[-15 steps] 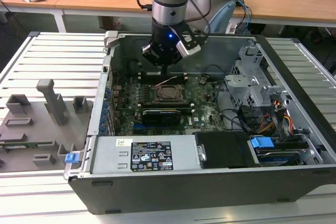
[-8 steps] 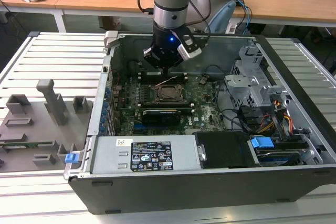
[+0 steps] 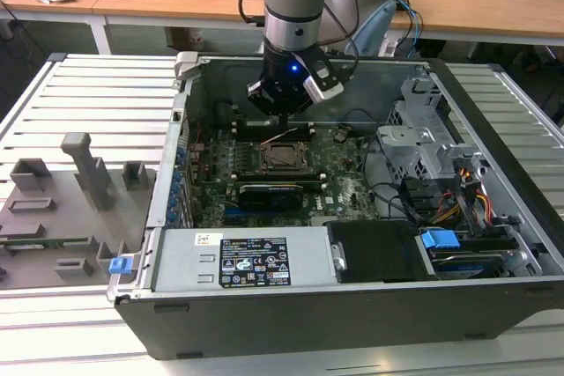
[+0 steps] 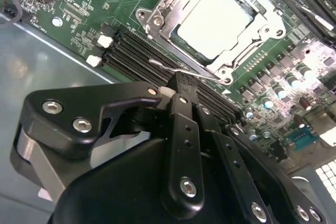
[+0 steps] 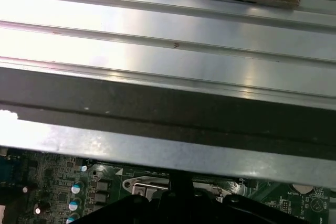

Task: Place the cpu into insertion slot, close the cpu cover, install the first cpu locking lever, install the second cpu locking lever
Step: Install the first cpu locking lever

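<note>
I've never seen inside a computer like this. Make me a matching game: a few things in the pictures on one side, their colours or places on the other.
Things:
1. cpu
2. cpu cover
3. hand
4. drive latch

Descriptions:
A. blue, at the exterior view's right
B. black, beside the socket
C. pale square face, seated in the socket
D. silver frame lying around the chip

Pairs: 1-C, 2-D, 3-B, 4-A

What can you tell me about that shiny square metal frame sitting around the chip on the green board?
The thin silver metal square cover lies closed and flat over the socket on the green motherboard, its cut-out window showing the pale, silvery face of the small square cpu seated beneath. Round screw heads sit at its corners, and a thin wire lever runs along one edge. In the exterior view the cover sits mid-board inside the open computer case, just below the black gripper hanging over it.
</note>
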`<state>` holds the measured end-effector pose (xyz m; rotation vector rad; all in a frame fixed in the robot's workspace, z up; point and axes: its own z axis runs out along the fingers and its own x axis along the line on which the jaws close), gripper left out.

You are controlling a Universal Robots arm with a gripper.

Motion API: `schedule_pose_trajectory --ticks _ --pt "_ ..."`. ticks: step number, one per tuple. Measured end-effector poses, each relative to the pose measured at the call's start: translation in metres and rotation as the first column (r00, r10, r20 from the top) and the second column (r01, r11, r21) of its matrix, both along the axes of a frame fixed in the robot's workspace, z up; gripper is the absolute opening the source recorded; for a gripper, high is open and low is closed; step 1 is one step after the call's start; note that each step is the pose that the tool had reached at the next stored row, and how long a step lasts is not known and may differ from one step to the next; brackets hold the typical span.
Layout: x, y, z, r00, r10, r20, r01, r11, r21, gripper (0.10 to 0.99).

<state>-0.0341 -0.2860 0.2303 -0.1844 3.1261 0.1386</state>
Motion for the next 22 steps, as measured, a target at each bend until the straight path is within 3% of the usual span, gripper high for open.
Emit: schedule_pose_trajectory --ticks 14,22 --pt "0.0129 0.0006 -0.0100 1.0000 -0.001 0.0000 0.001 1.0000 0.000 0.106" --pt "0.0133 0.0006 -0.0129 1.0000 -0.001 0.0000 0.001 1.0000 0.000 0.106"
